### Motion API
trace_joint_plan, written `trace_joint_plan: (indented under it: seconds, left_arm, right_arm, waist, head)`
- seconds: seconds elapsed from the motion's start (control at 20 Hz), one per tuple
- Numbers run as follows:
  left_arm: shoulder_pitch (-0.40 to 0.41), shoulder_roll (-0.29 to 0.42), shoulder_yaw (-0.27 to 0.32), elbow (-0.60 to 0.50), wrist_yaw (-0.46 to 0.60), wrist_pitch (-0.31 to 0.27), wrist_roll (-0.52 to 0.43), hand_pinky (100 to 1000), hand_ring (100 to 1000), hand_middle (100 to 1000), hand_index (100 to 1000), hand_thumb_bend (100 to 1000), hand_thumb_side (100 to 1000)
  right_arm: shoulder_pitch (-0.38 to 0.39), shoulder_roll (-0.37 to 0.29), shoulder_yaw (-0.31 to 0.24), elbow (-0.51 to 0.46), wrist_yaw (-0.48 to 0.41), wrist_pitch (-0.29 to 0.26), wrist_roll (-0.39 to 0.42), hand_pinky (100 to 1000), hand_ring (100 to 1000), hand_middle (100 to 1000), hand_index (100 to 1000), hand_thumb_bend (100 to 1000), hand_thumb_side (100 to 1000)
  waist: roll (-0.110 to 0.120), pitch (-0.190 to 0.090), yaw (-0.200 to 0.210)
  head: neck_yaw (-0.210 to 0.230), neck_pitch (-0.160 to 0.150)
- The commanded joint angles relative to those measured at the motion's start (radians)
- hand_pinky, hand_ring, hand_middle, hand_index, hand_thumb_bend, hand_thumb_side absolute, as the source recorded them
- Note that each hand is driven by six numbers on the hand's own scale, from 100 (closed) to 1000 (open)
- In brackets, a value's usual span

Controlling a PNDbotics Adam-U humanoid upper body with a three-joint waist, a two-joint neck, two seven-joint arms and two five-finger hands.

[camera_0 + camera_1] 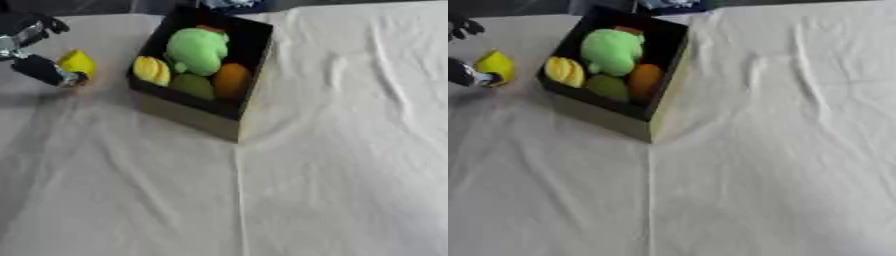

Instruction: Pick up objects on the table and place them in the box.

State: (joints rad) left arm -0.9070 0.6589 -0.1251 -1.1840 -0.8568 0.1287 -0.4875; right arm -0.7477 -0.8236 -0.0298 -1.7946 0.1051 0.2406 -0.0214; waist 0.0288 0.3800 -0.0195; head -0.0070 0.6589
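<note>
On the left of the left eye view, the left hand (35, 50) has its fingers curled round a yellow toy (77, 62), just beside the box (188, 112). Inside the box sit a green plush (197, 50), a yellow fruit (151, 70) and an orange fruit (231, 80). Right eye view: the white cloth (780, 165) covers the table.

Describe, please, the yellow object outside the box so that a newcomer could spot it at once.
Start at the dark box on the white cloth, then look to its left. The yellow object sits there at the left hand, whose fingers touch it. Unlike the other toys, it lies outside the box.
</note>
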Motion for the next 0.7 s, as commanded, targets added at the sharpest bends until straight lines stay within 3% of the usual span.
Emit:
trace_joint_plan:
  seconds: [0.05,0.7]
  left_arm:
    - [-0.024,0.017,0.017,0.0,0.003,0.003,0.001,857,848,836,918,548,372]
    - [-0.027,0.002,0.033,0.071,-0.09,0.032,0.053,863,855,838,920,517,381]
  right_arm:
    - [-0.014,-0.04,-0.013,-0.008,-0.006,0.002,-0.004,867,852,548,681,100,433]
    - [-0.02,-0.04,-0.013,-0.009,-0.009,0.003,-0.004,868,851,547,681,100,451]
  waist:
    - [-0.002,-0.003,-0.002]
    - [0.0,0.026,-0.016]
  head:
    - [0.005,-0.001]
    - [0.025,-0.032]
